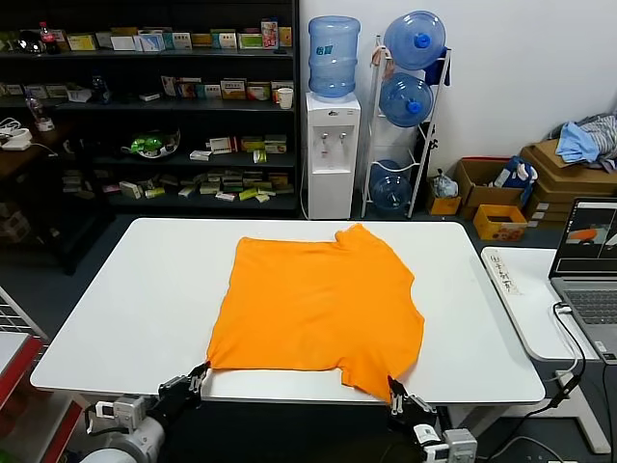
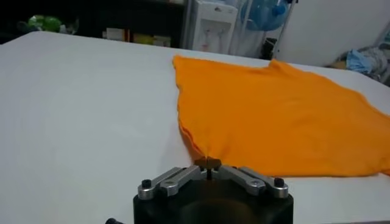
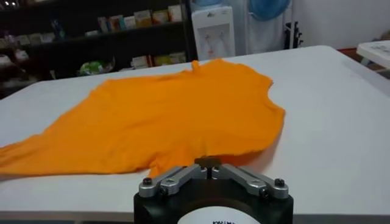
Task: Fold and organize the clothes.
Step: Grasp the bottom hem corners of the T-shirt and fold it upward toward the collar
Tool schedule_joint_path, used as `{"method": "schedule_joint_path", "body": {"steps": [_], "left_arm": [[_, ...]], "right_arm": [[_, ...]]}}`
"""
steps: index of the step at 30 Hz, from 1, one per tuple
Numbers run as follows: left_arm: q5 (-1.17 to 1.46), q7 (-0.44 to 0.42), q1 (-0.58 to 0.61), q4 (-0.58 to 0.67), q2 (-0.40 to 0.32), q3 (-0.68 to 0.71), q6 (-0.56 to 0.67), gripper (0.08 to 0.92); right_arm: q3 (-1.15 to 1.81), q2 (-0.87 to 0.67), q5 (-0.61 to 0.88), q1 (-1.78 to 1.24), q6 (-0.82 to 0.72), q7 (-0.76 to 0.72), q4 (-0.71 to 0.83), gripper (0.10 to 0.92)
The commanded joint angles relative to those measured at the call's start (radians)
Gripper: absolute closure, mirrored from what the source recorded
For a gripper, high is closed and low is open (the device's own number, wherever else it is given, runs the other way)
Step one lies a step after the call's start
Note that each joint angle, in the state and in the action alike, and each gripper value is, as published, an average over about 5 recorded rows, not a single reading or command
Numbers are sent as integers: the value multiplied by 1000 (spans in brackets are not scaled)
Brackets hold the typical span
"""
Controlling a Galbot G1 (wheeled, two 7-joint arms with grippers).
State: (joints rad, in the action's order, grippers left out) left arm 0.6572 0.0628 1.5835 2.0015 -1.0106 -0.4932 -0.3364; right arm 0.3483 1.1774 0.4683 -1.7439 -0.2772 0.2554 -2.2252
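Orange T-shirt (image 1: 318, 307) — flat, plain side up (sleeves sticking out)

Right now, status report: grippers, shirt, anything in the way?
Left gripper shut on orange T-shirt near-left hem corner at table edge. Right gripper shut on near-right corner. Shirt spread flat, unfolded. Nothing on it.

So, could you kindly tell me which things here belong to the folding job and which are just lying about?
Job: orange T-shirt; left pincer and right pincer, each shut on a near corner.
Lying about: laptop, power strip, water dispenser.
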Motion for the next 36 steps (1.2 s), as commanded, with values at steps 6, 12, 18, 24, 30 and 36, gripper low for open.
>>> {"method": "schedule_joint_path", "body": {"steps": [6, 12, 18, 24, 30, 36], "left_arm": [[102, 63, -69, 44, 36, -9, 38, 908], [125, 63, -277, -85, 34, 49, 94, 908], [106, 51, -422, -237, 9, 115, 159, 908], [64, 41, -511, -349, -14, 157, 180, 908], [43, 34, -562, -400, -14, 195, 174, 908], [45, 27, -576, -411, -14, 222, 164, 908]], "right_arm": [[8, -52, 63, 119, 33, 49, -33, 901], [-30, -69, 142, 388, 4, 99, 156, 901], [-70, -74, 236, 599, -24, 130, 317, 901], [-119, -81, 265, 717, -41, 136, 417, 901], [-162, -88, 295, 790, -57, 132, 485, 901], [-204, -82, 308, 843, -63, 127, 526, 901]]}}
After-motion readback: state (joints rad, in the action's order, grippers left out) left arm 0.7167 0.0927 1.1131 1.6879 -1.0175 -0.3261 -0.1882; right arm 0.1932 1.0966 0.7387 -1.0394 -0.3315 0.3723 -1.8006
